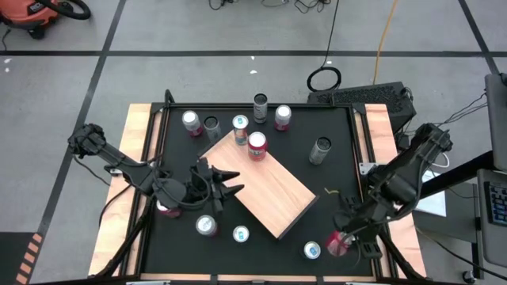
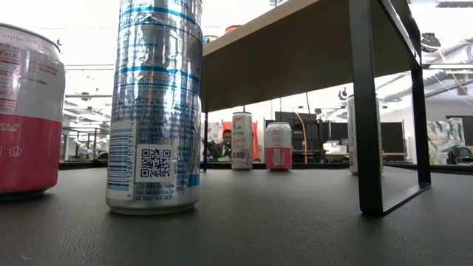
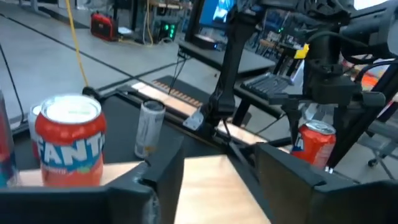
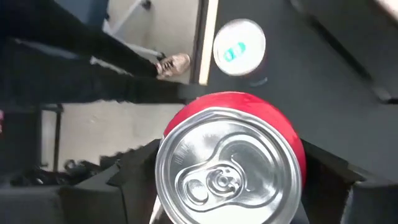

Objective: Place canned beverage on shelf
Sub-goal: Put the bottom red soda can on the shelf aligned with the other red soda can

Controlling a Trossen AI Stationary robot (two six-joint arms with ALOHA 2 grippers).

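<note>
shelf point(image 1: 273, 194): wood slab set diagonally mid-table, two cans on its far end incl. Fanta can point(image 1: 257, 146) | left gripper point(image 1: 224, 187): at the shelf's near-left edge, fingers parted, nothing between them | right gripper point(image 1: 342, 241): near-right table corner, closed around red can point(image 4: 233, 163), can upright

You have two matte-black arms: the left arm point(image 1: 119, 162) and right arm point(image 1: 412, 170) are built of chunky rounded joint housings linked by slim tubes, with thin dark cables alongside. Your left gripper point(image 1: 224, 188) ends in angular, pointed black fingers; your right gripper point(image 1: 348, 240) has the same kind.
</note>
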